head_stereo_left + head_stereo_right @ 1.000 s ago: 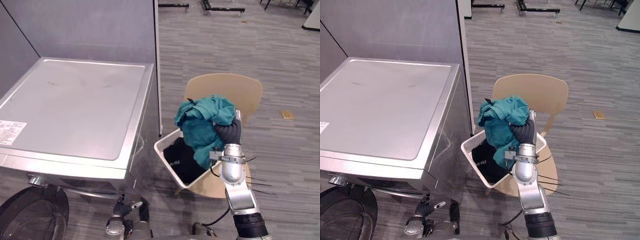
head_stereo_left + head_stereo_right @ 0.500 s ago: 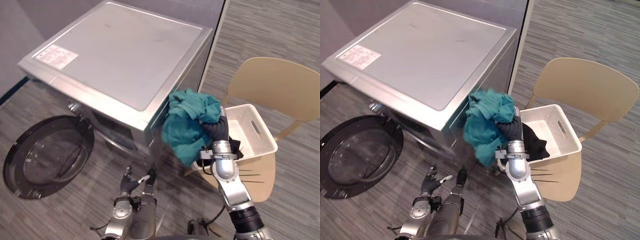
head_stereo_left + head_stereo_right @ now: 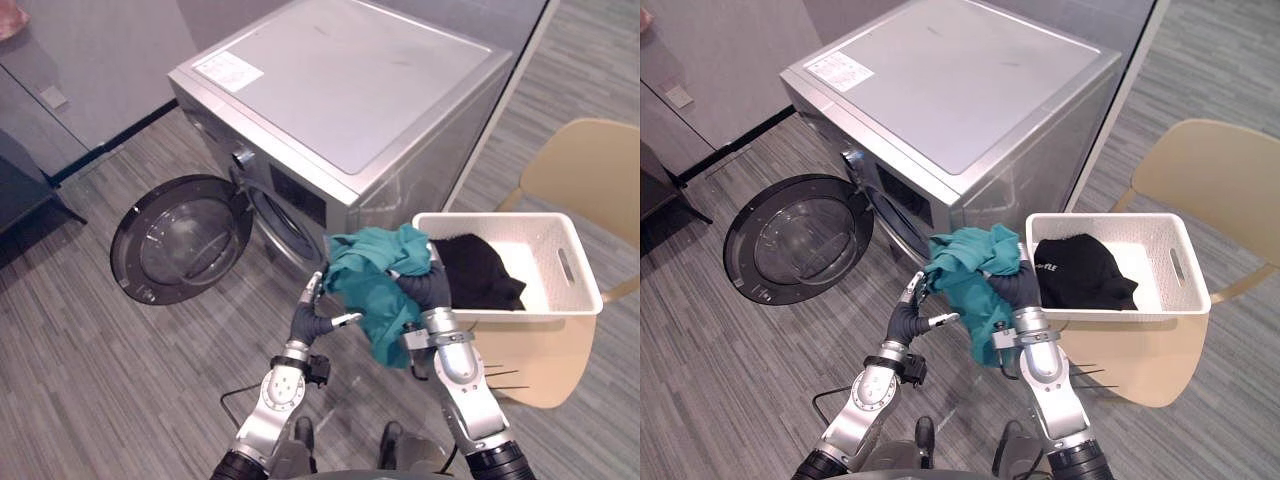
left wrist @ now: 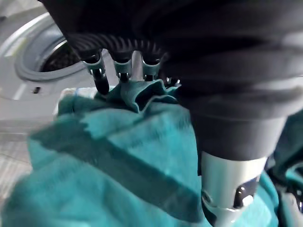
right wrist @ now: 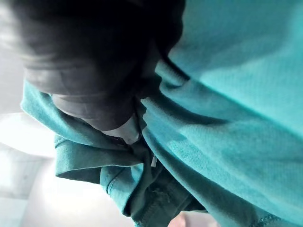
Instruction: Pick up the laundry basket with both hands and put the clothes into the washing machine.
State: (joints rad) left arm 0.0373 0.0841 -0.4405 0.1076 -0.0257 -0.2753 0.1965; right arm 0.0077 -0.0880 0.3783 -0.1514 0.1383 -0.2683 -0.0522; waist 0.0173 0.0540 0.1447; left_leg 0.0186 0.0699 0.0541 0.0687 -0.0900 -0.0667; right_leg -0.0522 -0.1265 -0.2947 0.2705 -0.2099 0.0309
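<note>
**One cloth on its way, one left in the basket**

The job was only partly done. The white laundry basket [image 3: 510, 314] sat on the tan chair [image 3: 585, 165], just beside the washing machine [image 3: 400, 110]. Neither hand was on the basket.

The teal cloth [image 3: 370, 285] was out of the basket and up in the air, between the basket and the front of the machine. It was bunched into the right hand [image 3: 432, 288], which was clenched on it, and the rest of the cloth hung down below. The left hand [image 3: 308, 320] was just beside the cloth with its fingers loose and spread. In the left wrist view its fingertips [image 4: 101, 85] touched a fold of the cloth but did not squeeze it.

The round door [image 3: 185, 240] of the machine hung wide open, down near the floor. The round hole [image 3: 285, 225] behind it showed no clothes that I could see, but most of its inside was hidden.

One black garment [image 3: 480, 270] lay in the basket, at the end nearest the machine. The rest of the basket was bare.

So I think two things were left to do: get the teal cloth in through the hole, then do the same with the black garment.
</note>
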